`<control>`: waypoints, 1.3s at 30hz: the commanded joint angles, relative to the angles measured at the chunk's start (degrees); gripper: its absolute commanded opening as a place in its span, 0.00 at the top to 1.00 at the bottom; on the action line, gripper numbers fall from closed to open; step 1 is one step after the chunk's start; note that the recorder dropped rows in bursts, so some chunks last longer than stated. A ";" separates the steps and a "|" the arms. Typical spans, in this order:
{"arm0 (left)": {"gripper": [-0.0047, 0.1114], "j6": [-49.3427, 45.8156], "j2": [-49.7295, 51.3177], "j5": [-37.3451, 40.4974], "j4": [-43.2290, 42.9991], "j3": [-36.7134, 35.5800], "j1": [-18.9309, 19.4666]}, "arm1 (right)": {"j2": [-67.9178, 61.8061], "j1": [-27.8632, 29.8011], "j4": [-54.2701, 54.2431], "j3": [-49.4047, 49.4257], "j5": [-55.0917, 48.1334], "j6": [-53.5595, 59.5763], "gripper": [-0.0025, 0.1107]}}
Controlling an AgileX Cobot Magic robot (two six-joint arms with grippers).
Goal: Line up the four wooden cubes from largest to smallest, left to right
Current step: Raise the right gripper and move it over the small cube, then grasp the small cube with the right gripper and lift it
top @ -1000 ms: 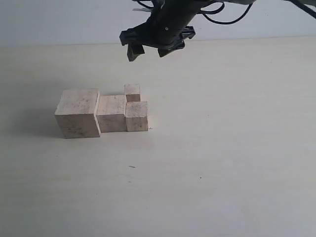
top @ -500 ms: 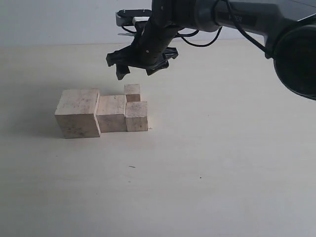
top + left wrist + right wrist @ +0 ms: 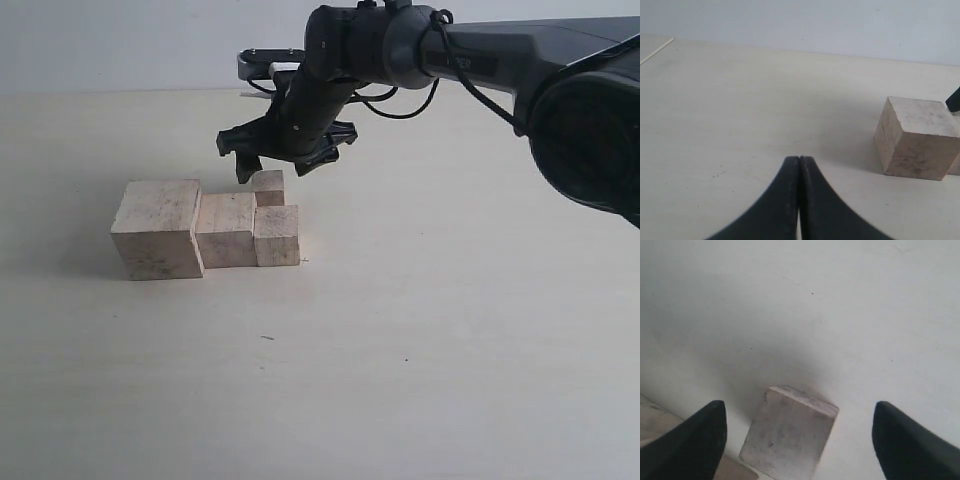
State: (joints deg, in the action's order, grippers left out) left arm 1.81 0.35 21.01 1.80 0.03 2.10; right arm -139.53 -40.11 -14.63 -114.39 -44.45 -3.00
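Three pale wooden cubes stand in a row on the table: the largest cube (image 3: 158, 228) at the left, the second cube (image 3: 227, 229) beside it, the third cube (image 3: 277, 235) at the right. The smallest cube (image 3: 268, 187) sits behind the row, against the second and third. My right gripper (image 3: 282, 163) hangs open just above the smallest cube (image 3: 790, 437), whose top lies between the spread fingertips. My left gripper (image 3: 799, 159) is shut on nothing, high over the table, with the largest cube (image 3: 918, 137) off to one side. The left gripper does not show in the exterior view.
The pale table (image 3: 450, 330) runs back to a light wall (image 3: 120, 40). The right arm (image 3: 480, 60) reaches in from the upper right across the middle.
My right gripper has come down and slightly left, from high above the table to just over the smallest cube. The cubes have not moved.
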 commanded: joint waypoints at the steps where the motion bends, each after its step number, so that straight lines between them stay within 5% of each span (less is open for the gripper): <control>1: 0.96 -0.11 -0.35 -0.69 0.34 -0.03 -0.38 | -0.25 0.11 -0.01 -0.43 0.86 0.03 0.40; 12: 0.96 -0.11 -0.35 -0.69 0.34 -0.03 -0.38 | -0.38 0.11 0.42 -2.85 -2.22 0.03 0.85; 16: 0.96 -0.11 -0.35 -0.69 0.34 -0.03 -0.38 | -0.38 0.11 0.67 -4.87 -3.42 0.03 0.92; 22: 0.96 -0.11 -0.35 -0.69 0.34 -0.03 -0.38 | -0.38 0.11 1.32 -7.21 -5.02 0.03 0.73; 29: 0.96 -0.11 -0.35 -0.69 0.34 -0.03 -0.38 | -0.50 0.11 -1.94 -7.72 -7.11 0.03 0.28; 39: 0.96 -0.11 -0.35 -0.69 0.34 -0.03 -0.38 | -2.90 0.11 -2.96 -7.72 -6.92 0.33 0.29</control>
State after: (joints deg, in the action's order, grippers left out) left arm 1.81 0.35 21.01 1.80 0.03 2.10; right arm -141.74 -40.11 -17.44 -121.78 -51.48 -3.00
